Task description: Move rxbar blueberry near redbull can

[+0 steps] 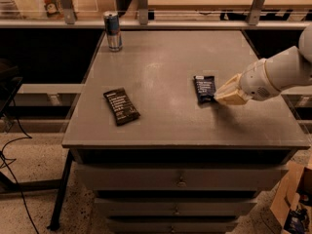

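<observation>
The rxbar blueberry (204,88), a flat navy-blue bar with white text, is at the right middle of the grey table (161,57). My gripper (223,94) comes in from the right, its tan fingers (233,95) closed together on the bar's right edge. The bar seems slightly raised at that side. The redbull can (113,30), slim and silver-blue, stands upright at the table's far left corner, far from the bar and the gripper.
A black-brown wrapped bar (121,106) lies at the front left of the table. A rail with posts (143,6) runs behind the table. Drawers (181,182) sit under the top. A cardboard box (293,204) stands on the floor at the right.
</observation>
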